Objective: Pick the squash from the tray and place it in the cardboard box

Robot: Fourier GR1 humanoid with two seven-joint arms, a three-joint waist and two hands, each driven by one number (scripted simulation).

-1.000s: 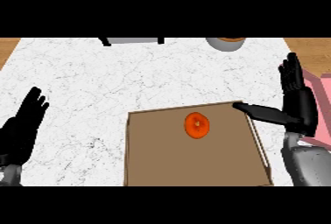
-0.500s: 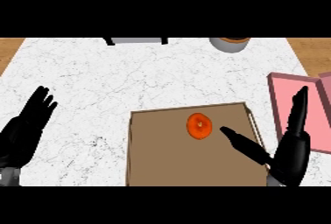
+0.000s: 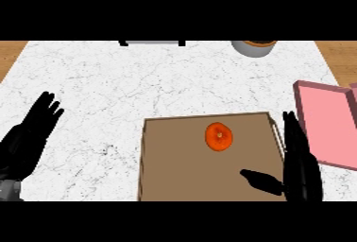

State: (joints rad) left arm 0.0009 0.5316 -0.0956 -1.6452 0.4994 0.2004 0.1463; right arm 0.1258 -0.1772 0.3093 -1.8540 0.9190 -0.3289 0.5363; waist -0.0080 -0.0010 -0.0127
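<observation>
An orange squash lies inside the brown cardboard box, near its far edge. My right hand is open at the box's right side, fingers straight and pointing away, thumb out over the box floor, a little apart from the squash. Low at the left edge rests my left hand, open with fingers up, holding nothing. A pink tray sits at the right edge of the white marble counter, and nothing shows in it.
A grey round container with something orange-brown inside stands at the counter's far right. A dark-edged grey object is at the far middle edge. Wooden floor shows past the counter's corners.
My right hand has drawn back toward me and lowered along the box's right side, staying open. The view has shifted, so the box and tray sit farther right. The squash stays in the box.
</observation>
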